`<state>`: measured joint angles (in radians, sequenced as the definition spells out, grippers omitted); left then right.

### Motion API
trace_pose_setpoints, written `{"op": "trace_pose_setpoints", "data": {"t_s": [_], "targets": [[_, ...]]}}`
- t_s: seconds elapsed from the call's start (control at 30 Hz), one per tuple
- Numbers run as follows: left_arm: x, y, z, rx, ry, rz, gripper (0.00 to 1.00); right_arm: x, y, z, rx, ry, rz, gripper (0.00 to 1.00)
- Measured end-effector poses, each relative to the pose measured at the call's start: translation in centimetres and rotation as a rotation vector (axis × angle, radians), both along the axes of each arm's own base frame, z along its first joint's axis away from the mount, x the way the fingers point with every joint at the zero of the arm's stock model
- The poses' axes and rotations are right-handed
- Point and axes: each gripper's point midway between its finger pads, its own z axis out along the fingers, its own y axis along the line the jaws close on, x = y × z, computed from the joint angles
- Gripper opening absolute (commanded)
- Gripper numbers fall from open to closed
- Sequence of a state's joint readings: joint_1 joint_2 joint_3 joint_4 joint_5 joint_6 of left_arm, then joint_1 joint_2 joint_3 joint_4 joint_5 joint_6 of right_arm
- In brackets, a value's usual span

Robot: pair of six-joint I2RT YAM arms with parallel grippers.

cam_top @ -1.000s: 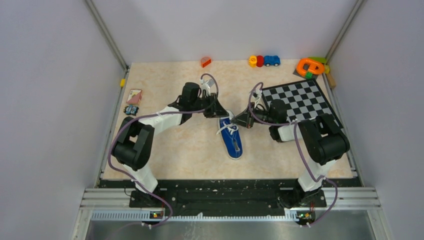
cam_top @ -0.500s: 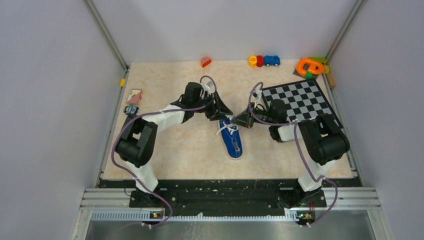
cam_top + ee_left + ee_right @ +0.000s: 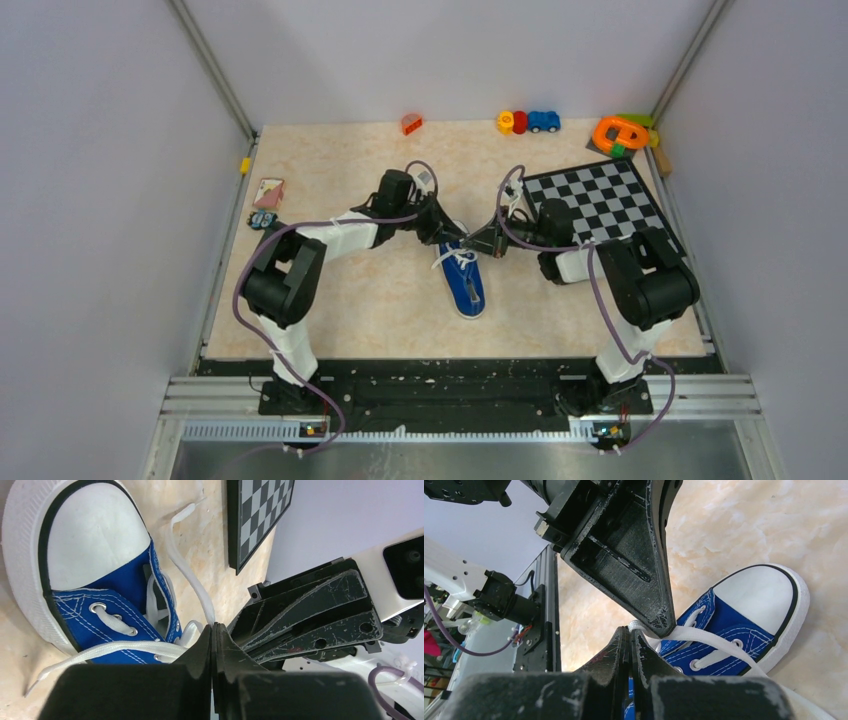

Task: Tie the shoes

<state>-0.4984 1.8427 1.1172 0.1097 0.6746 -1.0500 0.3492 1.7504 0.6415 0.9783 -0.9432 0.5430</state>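
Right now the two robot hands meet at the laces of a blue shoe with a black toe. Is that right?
Not quite. The shoe is blue, but its toe is white, not black. The left wrist view shows it clearly. The left gripper and right gripper do meet at its laces.

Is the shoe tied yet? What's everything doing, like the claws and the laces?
sneaker, sitting on its sole, untied
laces, loose, no knot
left gripper, shut, pinching a lace
right gripper, shut, pinching a lace
checkerboard, lying flat
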Motion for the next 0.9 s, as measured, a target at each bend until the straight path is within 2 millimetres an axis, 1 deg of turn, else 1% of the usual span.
{"op": "trace_pose_setpoints", "data": {"t_s": [0.37,0.43,0.53,0.63,0.7,0.8,0.87,0.9], "targets": [[0.5,0.6,-0.2,0.032,-0.055,0.001,0.0,0.1,-0.1,-0.4,-0.012,0.019,-0.014,0.0],[0.7,0.8,0.2,0.036,-0.077,0.008,0.0,0.2,-0.1,-0.5,-0.014,0.017,-0.016,0.0],[0.9,1.2,1.5,0.031,-0.123,0.018,0.0,0.2,-0.1,-0.5,-0.016,0.016,-0.02,0.0],[0.5,1.7,2.6,0.029,-0.167,0.026,0.0,0.3,-0.1,-0.5,-0.016,0.016,-0.024,0.0],[0.4,1.8,2.9,0.028,-0.18,0.027,0.0,0.3,-0.1,-0.5,-0.016,0.017,-0.024,0.02],[0.2,2.0,2.8,0.028,-0.188,0.03,0.0,0.3,-0.1,-0.5,-0.015,0.019,-0.024,0.04],[0.0,2.1,2.4,0.03,-0.184,0.03,0.0,0.3,-0.1,-0.5,-0.015,0.019,-0.024,0.0],[-0.2,2.2,2.0,0.033,-0.177,0.029,0.0,0.3,-0.1,-0.5,-0.015,0.019,-0.024,0.0]]}}
